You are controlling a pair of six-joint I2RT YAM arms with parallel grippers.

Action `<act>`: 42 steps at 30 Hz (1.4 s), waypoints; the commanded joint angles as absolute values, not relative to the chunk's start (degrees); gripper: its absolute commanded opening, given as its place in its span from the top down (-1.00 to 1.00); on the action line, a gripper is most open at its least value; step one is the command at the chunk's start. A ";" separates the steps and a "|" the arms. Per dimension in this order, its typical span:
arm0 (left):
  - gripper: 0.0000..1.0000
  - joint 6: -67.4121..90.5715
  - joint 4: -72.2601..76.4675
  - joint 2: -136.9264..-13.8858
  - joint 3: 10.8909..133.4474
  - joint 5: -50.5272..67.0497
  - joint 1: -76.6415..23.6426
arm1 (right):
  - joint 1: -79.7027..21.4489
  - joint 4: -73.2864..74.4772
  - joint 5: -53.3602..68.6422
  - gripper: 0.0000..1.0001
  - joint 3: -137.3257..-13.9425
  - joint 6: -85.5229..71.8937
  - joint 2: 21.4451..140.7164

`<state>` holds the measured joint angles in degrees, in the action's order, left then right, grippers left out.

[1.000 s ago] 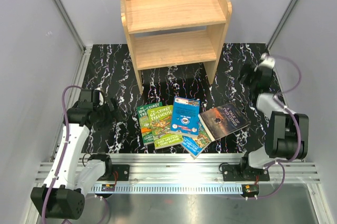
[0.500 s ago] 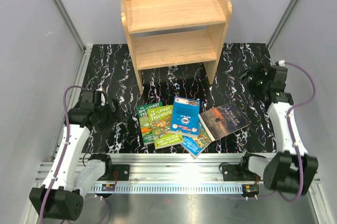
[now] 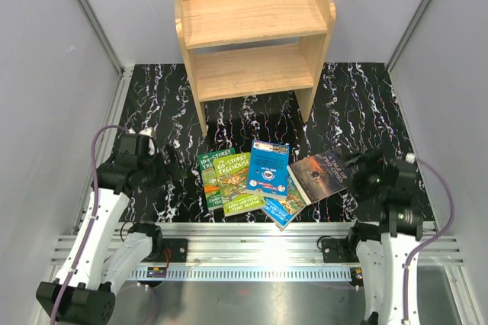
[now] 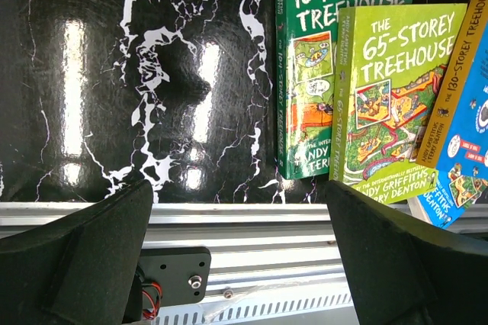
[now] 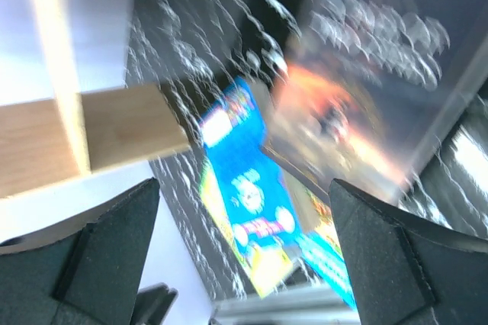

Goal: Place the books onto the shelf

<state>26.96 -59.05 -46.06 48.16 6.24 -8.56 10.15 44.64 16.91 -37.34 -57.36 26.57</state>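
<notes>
Several books lie flat and overlapping near the table's front edge: two green Treehouse books (image 3: 207, 180) (image 3: 238, 182), a blue book (image 3: 268, 169) on top of a blue-green one (image 3: 284, 210), and a dark book (image 3: 324, 174) at the right. Behind them stands the light-wood shelf (image 3: 252, 31), both tiers bare. My left gripper (image 3: 169, 166) is open just left of the green books (image 4: 313, 73), holding nothing. My right gripper (image 3: 357, 171) is open at the dark book's right edge. The right wrist view is blurred and shows the dark book (image 5: 366, 73) and the blue book (image 5: 252, 188) between the open fingers.
The black marbled tabletop (image 3: 152, 104) is walled in by grey panels on the left, right and back. An aluminium rail (image 3: 252, 252) with the arm bases runs along the near edge, just below the books. A shelf leg (image 5: 114, 127) shows in the right wrist view.
The right arm has swung from the far right of the table back toward the front, and its gripper is now beside the dark book. The left arm has shifted slightly nearer. Books unmoved.
</notes>
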 commanded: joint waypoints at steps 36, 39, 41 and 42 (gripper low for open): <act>-0.97 28.21 -58.01 -45.17 47.99 4.04 -10.81 | 10.28 37.80 12.48 -0.98 -23.55 -58.89 48.68; -0.97 28.30 -58.01 -45.53 48.08 3.96 -10.72 | 10.28 34.11 12.39 -0.95 -23.55 -58.62 53.78; -0.97 28.30 -58.01 -45.79 47.99 4.04 -10.81 | 10.28 31.39 12.39 -0.93 -23.55 -58.45 57.46; -0.97 28.30 -58.09 -46.05 47.99 4.13 -10.81 | 10.28 30.59 12.39 -0.91 -23.55 -58.36 58.61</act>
